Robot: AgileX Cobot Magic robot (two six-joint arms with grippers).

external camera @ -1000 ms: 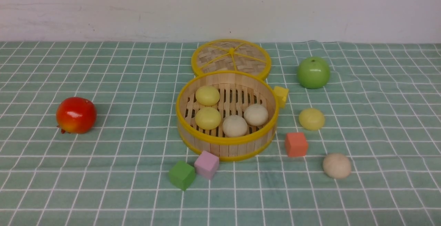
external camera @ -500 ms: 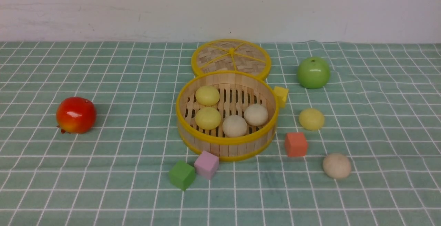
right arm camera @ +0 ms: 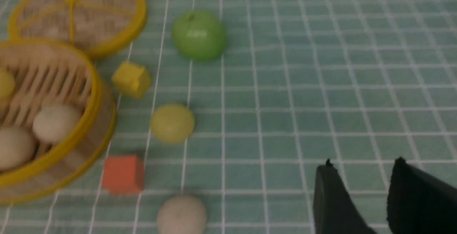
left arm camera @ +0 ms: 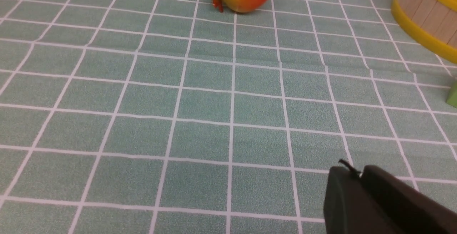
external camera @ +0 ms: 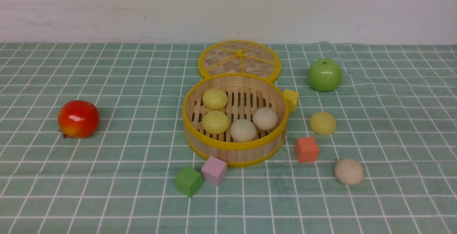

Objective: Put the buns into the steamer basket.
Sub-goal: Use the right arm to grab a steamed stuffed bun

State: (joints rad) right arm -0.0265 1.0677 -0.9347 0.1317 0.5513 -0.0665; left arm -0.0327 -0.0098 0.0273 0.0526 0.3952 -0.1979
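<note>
Buns already in the steamer basket [external camera: 242, 154] count four: two yellow ones [external camera: 215, 122] in its left part and two beige ones [external camera: 243, 130] in its near right part. Two more lie outside on the worktop [external camera: 107, 191], both on the right side of the basket. The yellow bun [external camera: 322, 123] sits just beyond the orange cube [external camera: 306, 149]. The beige bun [external camera: 348, 171] is nearer to the robot and a little more to the right. For this reason I judge the right arm to be the nearer one.

In the right wrist view the right pincer [right arm camera: 364, 164] has its fingers apart with nothing between them. Both loose buns lie ahead of it, toward the basket side, and the beige one seems closer. The buns are round, so there is no long axis to line up with; any turn of the fingers should fit.

Around the beige bun the worktop is free on all sides. The yellow bun has the orange cube near it and the yellow cube [external camera: 291, 98] further back.

The left pincer [left arm camera: 357, 171] shows its fingers together, holding nothing, low over bare worktop and apart from the basket.
</note>
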